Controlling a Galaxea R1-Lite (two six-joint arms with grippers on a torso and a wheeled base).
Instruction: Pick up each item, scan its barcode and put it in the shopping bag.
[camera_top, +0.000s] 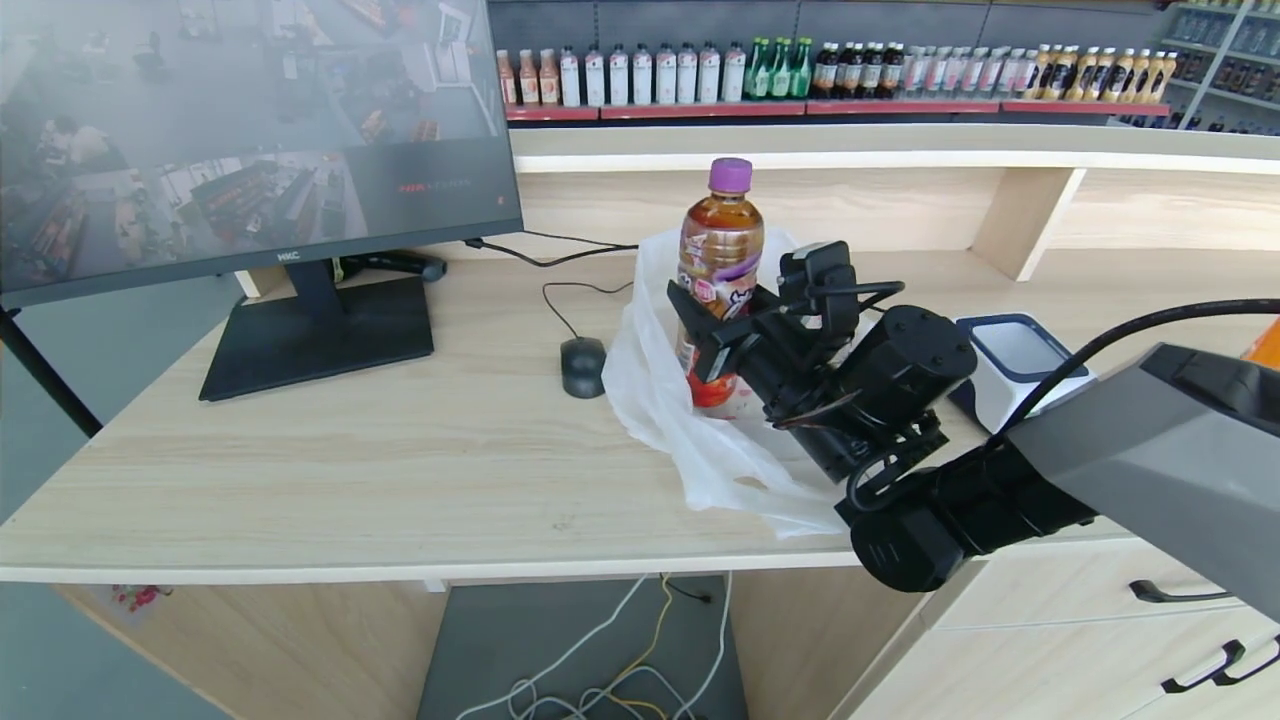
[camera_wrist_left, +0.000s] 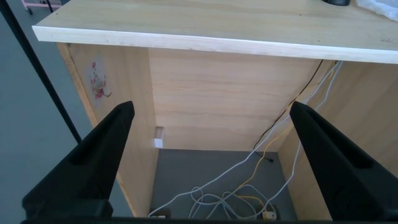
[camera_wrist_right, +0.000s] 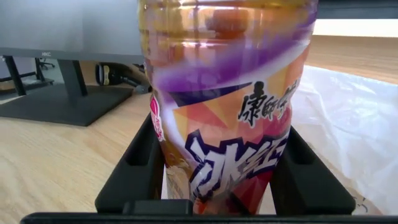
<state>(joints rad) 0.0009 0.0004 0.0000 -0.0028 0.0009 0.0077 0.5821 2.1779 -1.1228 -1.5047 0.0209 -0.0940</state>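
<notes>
Now right pincer (camera_top: 712, 335) clamped on bottle (camera_top: 722, 235), upright at shopping bag (camera_top: 690, 450), likely for lowering in; left pincer (camera_wrist_left: 211, 112) apart, parked above bench (camera_top: 400, 450) height.

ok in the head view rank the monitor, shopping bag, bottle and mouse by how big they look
1. monitor
2. shopping bag
3. bottle
4. mouse
Bag and bottle are partly hidden, but the order holds.

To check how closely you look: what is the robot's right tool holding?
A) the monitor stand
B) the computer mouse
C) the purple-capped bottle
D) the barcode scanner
C: the right tool is shut on the purple-capped bottle, holding it upright; the mouse lies untouched on the counter.
</notes>
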